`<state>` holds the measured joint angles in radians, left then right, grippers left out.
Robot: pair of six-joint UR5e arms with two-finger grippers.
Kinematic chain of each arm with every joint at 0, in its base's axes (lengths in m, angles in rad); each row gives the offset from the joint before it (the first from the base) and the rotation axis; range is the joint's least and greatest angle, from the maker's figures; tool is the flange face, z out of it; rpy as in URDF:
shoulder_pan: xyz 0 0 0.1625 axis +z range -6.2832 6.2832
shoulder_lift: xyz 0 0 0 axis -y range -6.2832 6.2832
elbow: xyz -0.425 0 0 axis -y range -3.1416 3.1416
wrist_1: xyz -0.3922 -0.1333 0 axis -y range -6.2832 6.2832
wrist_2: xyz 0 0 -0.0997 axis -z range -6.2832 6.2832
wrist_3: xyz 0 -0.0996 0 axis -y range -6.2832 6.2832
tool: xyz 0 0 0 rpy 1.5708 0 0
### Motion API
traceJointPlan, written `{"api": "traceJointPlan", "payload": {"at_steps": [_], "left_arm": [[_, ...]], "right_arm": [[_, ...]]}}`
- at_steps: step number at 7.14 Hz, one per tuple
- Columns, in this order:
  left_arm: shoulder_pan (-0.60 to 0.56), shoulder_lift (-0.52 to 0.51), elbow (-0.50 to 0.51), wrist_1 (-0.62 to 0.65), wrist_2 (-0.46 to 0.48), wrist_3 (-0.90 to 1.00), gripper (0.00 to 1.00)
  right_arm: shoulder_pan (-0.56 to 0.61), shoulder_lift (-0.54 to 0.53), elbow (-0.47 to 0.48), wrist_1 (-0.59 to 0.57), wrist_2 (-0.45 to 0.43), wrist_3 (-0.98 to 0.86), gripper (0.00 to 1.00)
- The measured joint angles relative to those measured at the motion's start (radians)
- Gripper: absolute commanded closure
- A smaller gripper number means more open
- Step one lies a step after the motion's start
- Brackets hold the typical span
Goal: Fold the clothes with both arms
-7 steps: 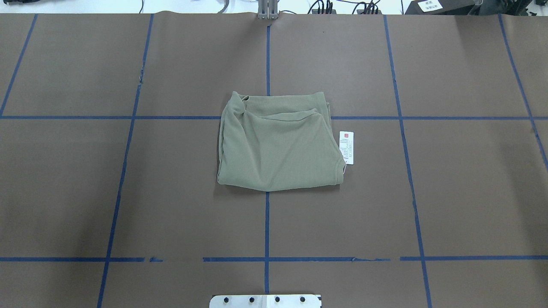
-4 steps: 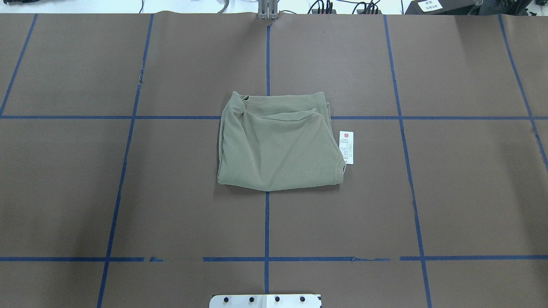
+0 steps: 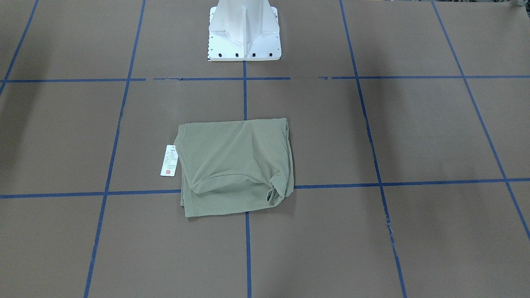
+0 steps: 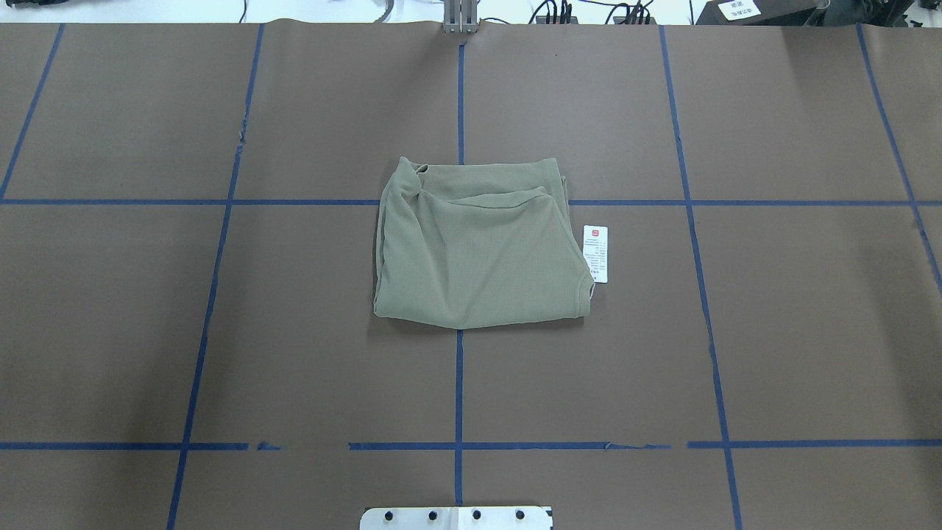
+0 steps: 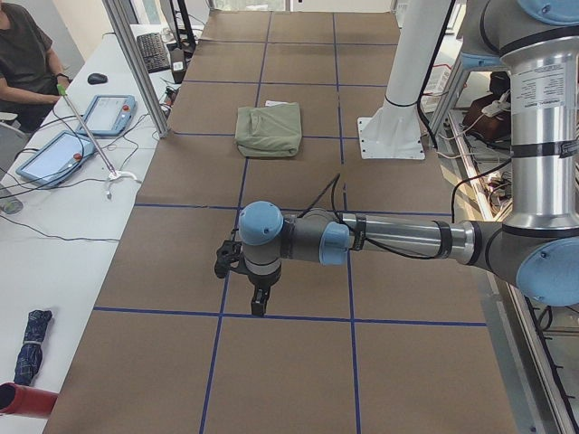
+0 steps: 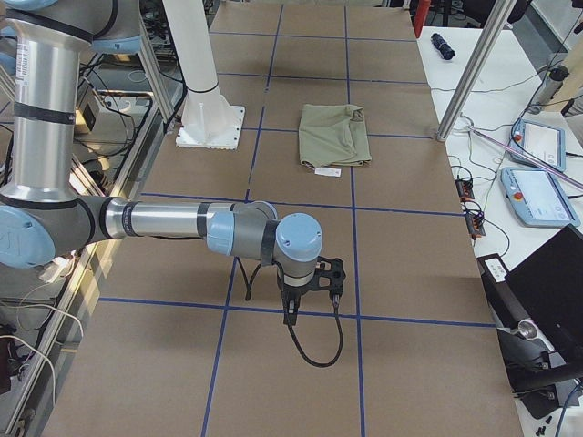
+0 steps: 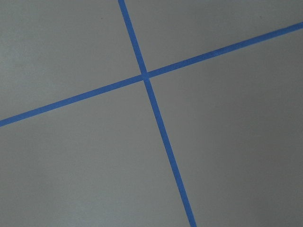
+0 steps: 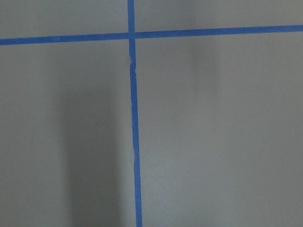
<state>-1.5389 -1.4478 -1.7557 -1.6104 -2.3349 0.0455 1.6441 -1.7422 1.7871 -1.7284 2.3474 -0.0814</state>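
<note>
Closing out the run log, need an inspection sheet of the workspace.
Surface: brown table cover with blue tape grid, flat.
Job's things: shirt folded into a compact rectangle at centre; hang tag beside it, on the robot's right.
Clutter: nothing seen.
End effectors: left end effector and right end effector over bare cover, far from shirt; right one open, left one open or shut cannot tell.
Cables: black cable loops by right end effector.
Surroundings: white pedestal; seated person, tablets.
</note>
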Motion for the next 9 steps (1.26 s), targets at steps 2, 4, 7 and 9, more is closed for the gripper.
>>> {"api": "traceJointPlan", "payload": {"at_steps": [2,4,7,9], "left_arm": [[0.000,-0.001,-0.001,0.000,-0.001,-0.008,0.00],[0.000,-0.002,-0.001,-0.001,-0.001,-0.008,0.00],[0.000,-0.004,-0.006,-0.002,-0.001,-0.010,0.00],[0.000,-0.005,-0.007,-0.001,-0.002,-0.011,0.00]], "right_arm": [[-0.009,0.005,0.000,0.006,-0.011,0.000,0.00],[-0.023,0.004,-0.010,0.083,-0.063,0.063,0.00],[-0.027,-0.002,-0.022,0.183,-0.016,0.149,0.00],[-0.033,-0.002,-0.020,0.188,0.049,0.155,0.00]]}}
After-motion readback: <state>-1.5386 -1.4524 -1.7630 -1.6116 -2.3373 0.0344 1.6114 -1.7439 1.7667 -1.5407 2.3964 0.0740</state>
